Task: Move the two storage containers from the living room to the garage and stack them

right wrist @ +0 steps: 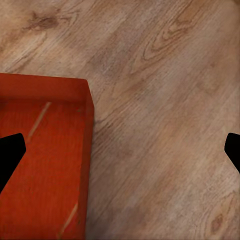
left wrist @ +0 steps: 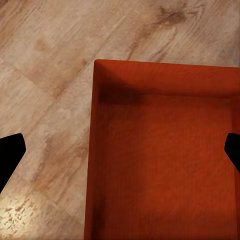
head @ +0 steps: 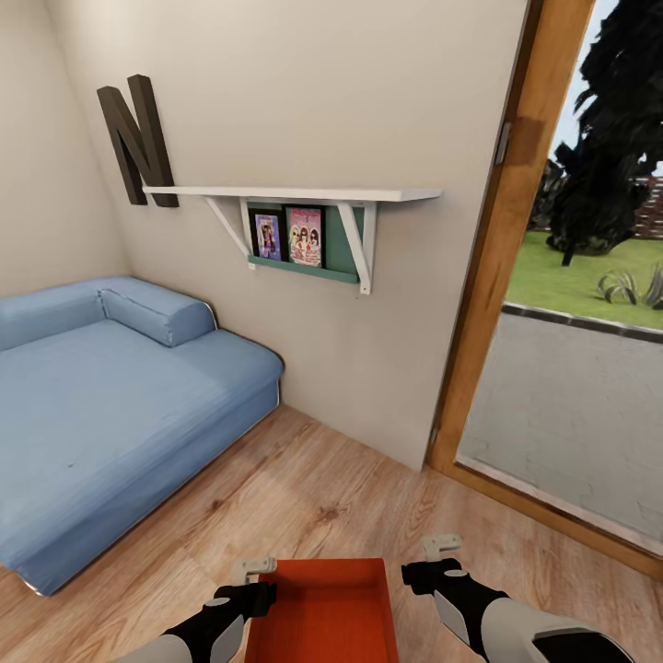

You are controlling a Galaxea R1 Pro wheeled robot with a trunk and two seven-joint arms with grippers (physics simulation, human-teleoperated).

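Bottom centre of head view: red bin [head: 322, 612] sits between left end effector [head: 250, 582] and right end effector [head: 433, 562], both spread wide, gripping nothing. Clamp opposite side walls evenly, lift level.

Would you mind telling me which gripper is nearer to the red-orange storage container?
Left. The left gripper sits right at the red-orange storage container's left wall, straddling it in its wrist view. The right gripper straddles the right wall too, but hovers more over the floor.
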